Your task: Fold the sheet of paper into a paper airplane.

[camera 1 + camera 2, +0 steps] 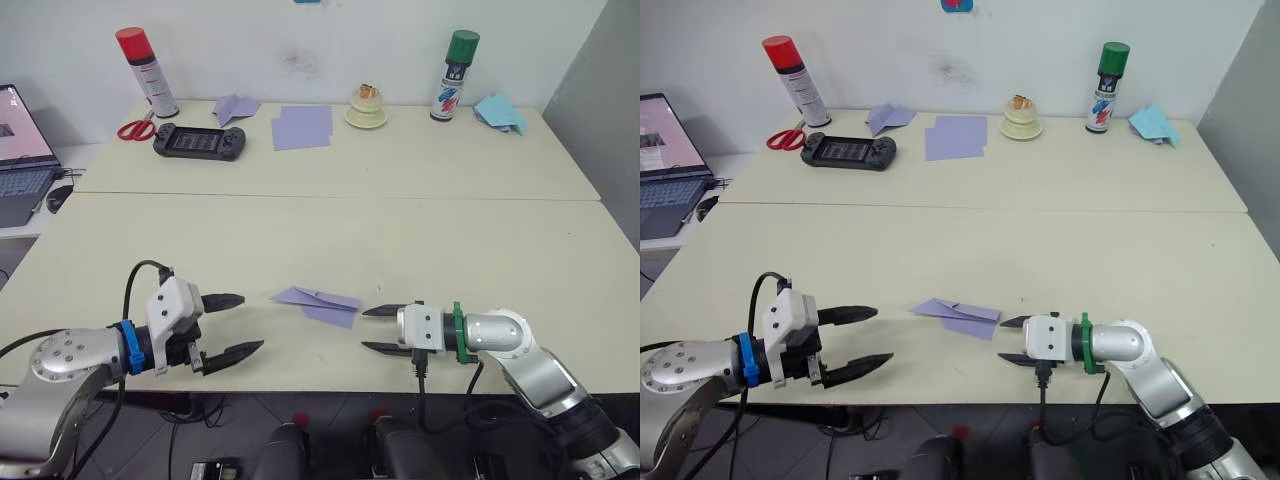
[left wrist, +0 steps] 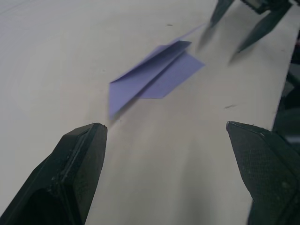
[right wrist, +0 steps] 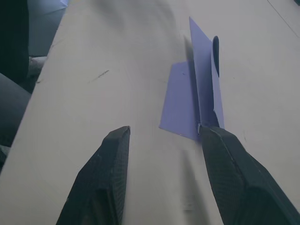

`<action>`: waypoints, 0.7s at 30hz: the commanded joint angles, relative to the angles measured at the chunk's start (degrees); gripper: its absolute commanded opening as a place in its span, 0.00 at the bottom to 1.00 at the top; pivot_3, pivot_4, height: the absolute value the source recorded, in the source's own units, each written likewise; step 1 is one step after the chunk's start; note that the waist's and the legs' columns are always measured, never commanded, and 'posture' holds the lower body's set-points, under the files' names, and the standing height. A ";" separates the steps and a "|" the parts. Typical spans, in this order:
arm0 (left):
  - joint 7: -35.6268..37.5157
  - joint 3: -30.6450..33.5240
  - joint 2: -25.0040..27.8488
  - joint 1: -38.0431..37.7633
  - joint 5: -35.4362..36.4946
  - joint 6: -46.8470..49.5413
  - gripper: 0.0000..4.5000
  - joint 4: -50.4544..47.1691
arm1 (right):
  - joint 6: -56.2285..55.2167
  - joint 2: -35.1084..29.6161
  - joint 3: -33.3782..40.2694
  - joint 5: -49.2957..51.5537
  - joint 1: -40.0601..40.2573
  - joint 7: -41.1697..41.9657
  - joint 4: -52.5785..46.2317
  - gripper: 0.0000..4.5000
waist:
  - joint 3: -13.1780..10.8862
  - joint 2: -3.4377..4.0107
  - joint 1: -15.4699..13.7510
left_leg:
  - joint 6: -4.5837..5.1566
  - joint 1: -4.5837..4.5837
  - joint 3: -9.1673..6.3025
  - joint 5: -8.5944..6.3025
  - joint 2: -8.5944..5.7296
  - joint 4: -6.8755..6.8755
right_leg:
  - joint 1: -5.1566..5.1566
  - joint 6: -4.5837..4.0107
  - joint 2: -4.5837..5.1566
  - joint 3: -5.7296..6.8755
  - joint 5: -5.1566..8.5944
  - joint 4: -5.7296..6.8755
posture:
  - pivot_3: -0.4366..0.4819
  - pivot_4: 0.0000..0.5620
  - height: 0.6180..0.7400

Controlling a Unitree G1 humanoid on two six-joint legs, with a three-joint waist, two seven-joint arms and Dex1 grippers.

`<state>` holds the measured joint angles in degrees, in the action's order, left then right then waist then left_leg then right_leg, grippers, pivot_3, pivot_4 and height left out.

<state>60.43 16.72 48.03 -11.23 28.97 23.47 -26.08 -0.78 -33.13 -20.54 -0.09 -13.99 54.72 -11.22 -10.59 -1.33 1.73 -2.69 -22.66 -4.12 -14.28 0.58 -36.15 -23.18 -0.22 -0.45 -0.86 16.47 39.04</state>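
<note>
The lavender sheet of paper (image 1: pixel 318 303) lies near the table's front edge, folded into a narrow pointed paper airplane shape with a raised centre fold (image 2: pixel 154 75). Its point faces my left gripper. My left gripper (image 1: pixel 252 322) hovers a short way to its left, open, with nothing between its fingers. To the paper's right, my right gripper (image 1: pixel 364 330) is open too, its far finger (image 3: pixel 220 154) close to the paper's tail edge (image 3: pixel 187 108). Neither gripper holds the paper.
Along the back of the table stand a red-capped spray can (image 1: pixel 146 72), scissors (image 1: pixel 135 128), a game controller (image 1: pixel 199 141), a flat lavender plane (image 1: pixel 235 107), two overlapping lavender sheets (image 1: pixel 302 127), a green-capped can (image 1: pixel 455 76) and light-blue folded paper (image 1: pixel 500 111). A laptop (image 1: pixel 20 150) sits far left.
</note>
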 commanded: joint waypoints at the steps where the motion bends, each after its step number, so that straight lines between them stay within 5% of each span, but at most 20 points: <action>1: -0.70 2.79 -0.38 -3.48 2.10 0.33 0.99 -5.46 | -1.04 3.81 -1.07 -2.19 -3.34 -3.02 2.16 0.53 | 0.00 0.00 0.13 | 0.00 0.00 0.01 0.00 0.00 0.00 | 0.00 0.00 0.00 -0.01 0.00 0.00 | 0.48 0.27 1.00; 21: -4.18 4.40 -1.37 -6.84 5.12 1.56 0.99 -10.72 | 5.97 13.94 -1.57 -4.02 -13.87 -8.13 13.50 0.53 | 0.01 -0.01 -0.06 | 0.00 0.05 0.03 0.01 0.05 -0.06 | 0.03 -0.40 -0.08 -0.01 -0.24 0.05 | 0.48 0.27 1.00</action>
<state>56.73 19.93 46.37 -17.67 33.04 24.95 -34.28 5.57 -19.58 -21.83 -3.16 -26.40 47.44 1.84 -10.58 -1.35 1.67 -2.69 -22.61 -4.08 -14.28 0.64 -36.21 -23.14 -0.63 -0.53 -0.88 16.23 39.10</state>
